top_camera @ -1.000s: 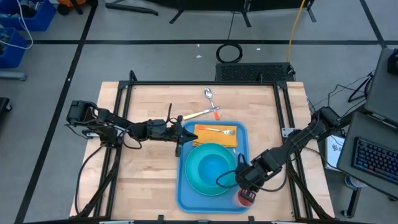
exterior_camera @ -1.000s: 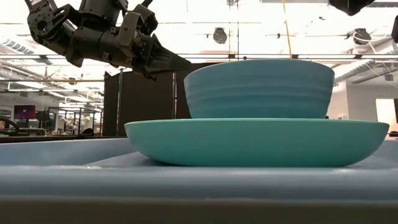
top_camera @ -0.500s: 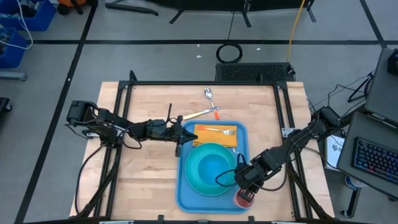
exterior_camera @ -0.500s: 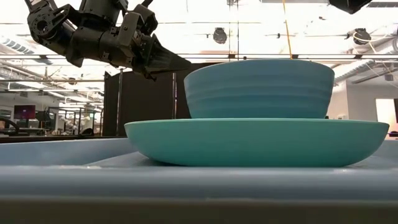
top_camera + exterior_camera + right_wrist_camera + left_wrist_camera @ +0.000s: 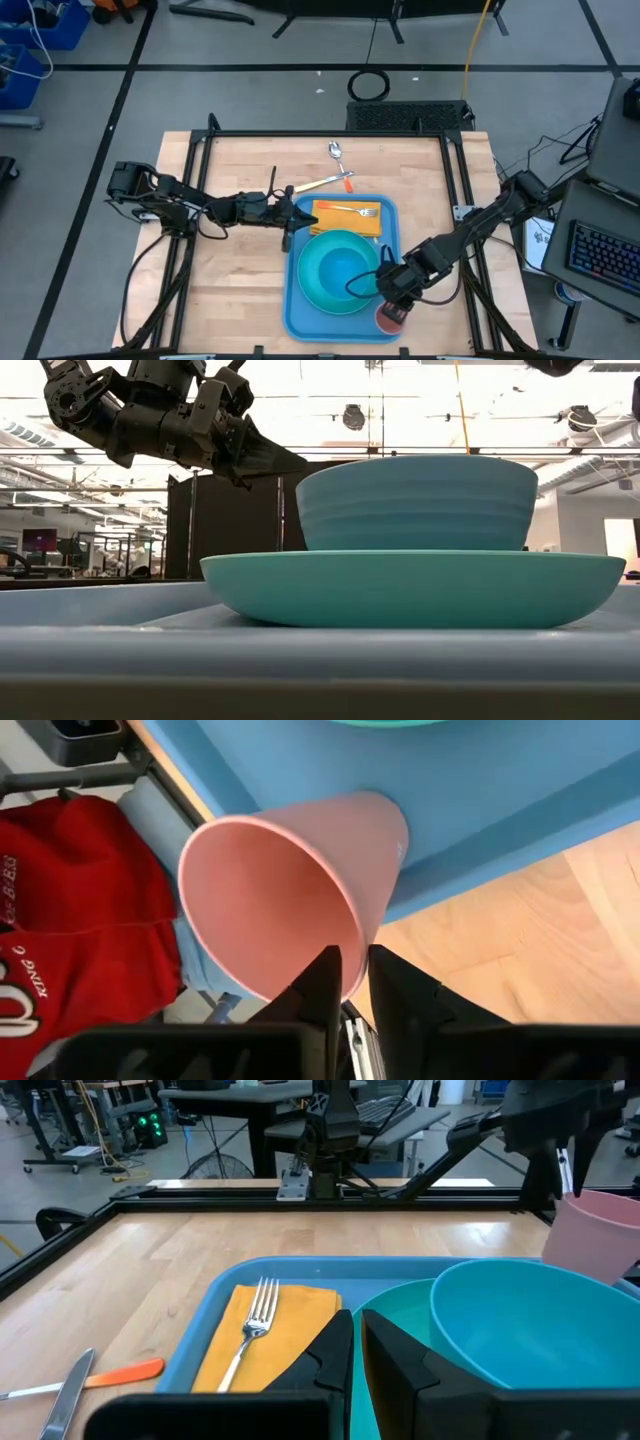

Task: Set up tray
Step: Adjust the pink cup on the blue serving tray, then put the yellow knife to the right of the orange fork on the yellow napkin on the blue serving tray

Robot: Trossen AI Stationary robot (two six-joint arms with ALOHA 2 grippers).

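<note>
The light-blue tray (image 5: pixel 290 312) lies on the wooden table and holds a turquoise plate (image 5: pixel 318 292) with a bowl (image 5: pixel 345 265) on it. A yellow napkin (image 5: pixel 340 222) with a fork (image 5: pixel 355 210) lies at the tray's far end. A pink cup (image 5: pixel 300 870) stands upright on its base in the tray's near right corner. My right gripper (image 5: pixel 353 982) comes at the cup from above, one finger inside its rim and one outside, with a small gap between them. My left gripper (image 5: pixel 357 1350) hovers shut and level over the tray's far left edge, touching nothing. My right gripper straddles the cup's rim (image 5: pixel 348 982) on the side nearest the wrist, slanting down from above. The wall looks thinner than the gap between the fingers, and I cannot tell whether either finger touches it. The cup stands on the tray.
A knife and a spoon with an orange handle (image 5: pixel 325 183) lie on the bare wood beyond the tray's far end. A black frame (image 5: pixel 330 133) runs round the table. A red cloth (image 5: pixel 80 920) shows below the table's near edge.
</note>
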